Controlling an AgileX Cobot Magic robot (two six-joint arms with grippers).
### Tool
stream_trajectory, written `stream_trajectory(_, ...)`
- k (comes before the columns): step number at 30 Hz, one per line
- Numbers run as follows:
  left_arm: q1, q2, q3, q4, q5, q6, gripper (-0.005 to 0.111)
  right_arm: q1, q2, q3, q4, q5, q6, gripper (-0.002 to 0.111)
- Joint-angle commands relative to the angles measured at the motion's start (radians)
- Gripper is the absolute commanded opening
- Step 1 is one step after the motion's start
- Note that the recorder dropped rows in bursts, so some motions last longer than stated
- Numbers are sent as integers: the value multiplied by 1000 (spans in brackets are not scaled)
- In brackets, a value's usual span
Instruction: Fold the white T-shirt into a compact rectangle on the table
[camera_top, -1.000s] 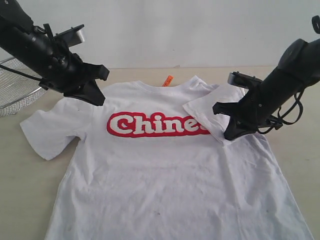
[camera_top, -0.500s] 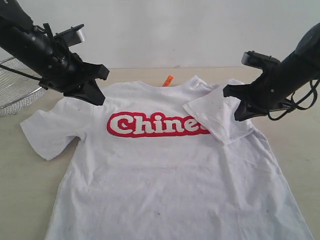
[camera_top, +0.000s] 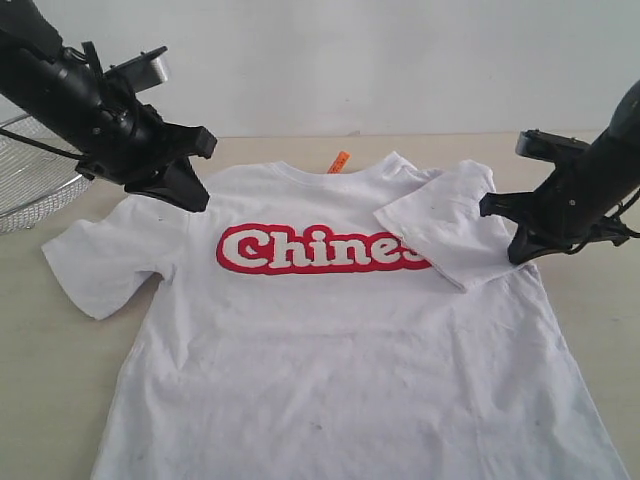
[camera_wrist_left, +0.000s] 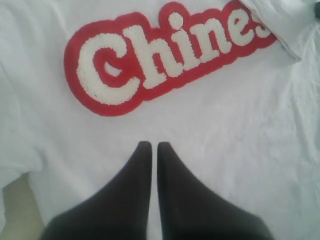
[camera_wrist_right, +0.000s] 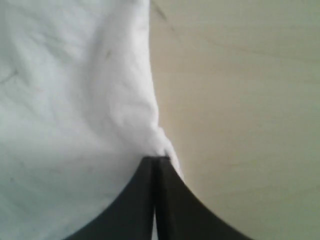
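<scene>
The white T-shirt (camera_top: 330, 350) lies front up on the table (camera_top: 50, 380), its red-edged lettering (camera_top: 310, 250) facing up. Its right sleeve (camera_top: 440, 225) is folded inward over the end of the lettering. My right gripper (camera_top: 520, 255) is at the shirt's right edge by that fold. In the right wrist view its jaws (camera_wrist_right: 156, 159) are shut, with the empty tips pressed on the shirt's edge beside bare table (camera_wrist_right: 240, 100). My left gripper (camera_top: 190, 195) hovers over the left shoulder, jaws (camera_wrist_left: 150, 145) shut and empty above the cloth (camera_wrist_left: 225, 125).
A round wire-mesh basket (camera_top: 25, 180) stands at the far left edge behind the left arm. An orange neck tag (camera_top: 337, 161) sticks out at the collar. Bare tabletop shows left and right of the shirt. A pale wall rises behind the table.
The right gripper has moved right, from over the folded sleeve to the shirt's right edge. The sleeve slid slightly right with it. The left arm has stayed still.
</scene>
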Motion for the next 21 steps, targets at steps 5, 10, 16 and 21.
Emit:
stream_trajectory(5, 6, -105, 15, 7, -23, -76, 5, -15, -45, 1, 123, -5, -111, 0)
stream_trajectory(10, 71, -184, 104, 0, -37, -150, 5, -15, -103, 1, 226, 8, -200, 0)
stream_trajectory(16, 234, -284, 374, -211, -189, -73, 5, -15, -160, 1, 326, 51, -267, 0)
stream_trajectory(21, 359, -249, 480, -349, -304, 7, 5, -15, -203, 1, 417, 97, -333, 0)
